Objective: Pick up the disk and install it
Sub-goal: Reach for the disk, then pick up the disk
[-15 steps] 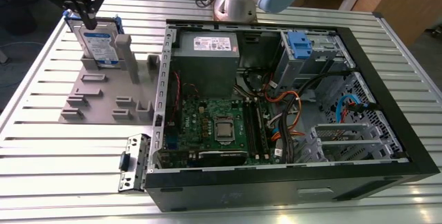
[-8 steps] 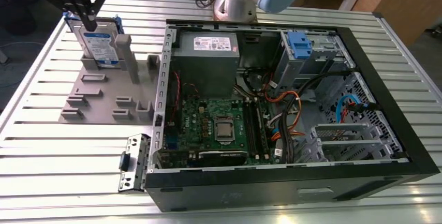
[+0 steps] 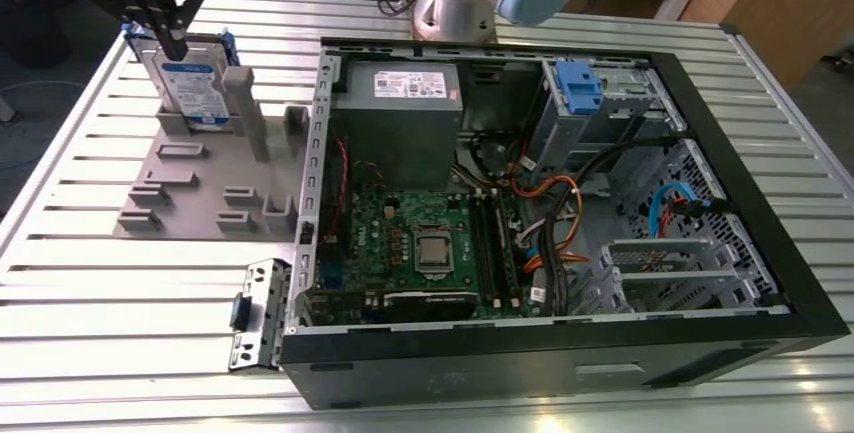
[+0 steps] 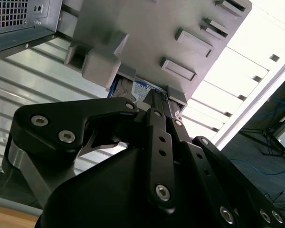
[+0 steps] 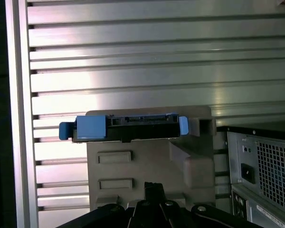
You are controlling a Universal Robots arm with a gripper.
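The silver-grey rectangular disk in its blue plastic bracket (image 3: 191, 88) is standing on edge in a grey slotted plastic fixture (image 3: 200, 168), just beneath the black tool (image 3: 172, 45). The tool's fingers are pressing together on nothing. The open black computer case (image 3: 747, 253) is lying beside the fixture on the slatted aluminium surface (image 3: 120, 293).

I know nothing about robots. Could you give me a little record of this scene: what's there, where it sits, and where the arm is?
Disk: upright on its edge in a holder, framed by a blue bracket
Holder: grey, on the slatted metal table, to the exterior view's left of the case
Computer case: lying open, motherboard exposed
Gripper: at the disk's top edge; contact unclear
Installed: not yet, disk is outside the case
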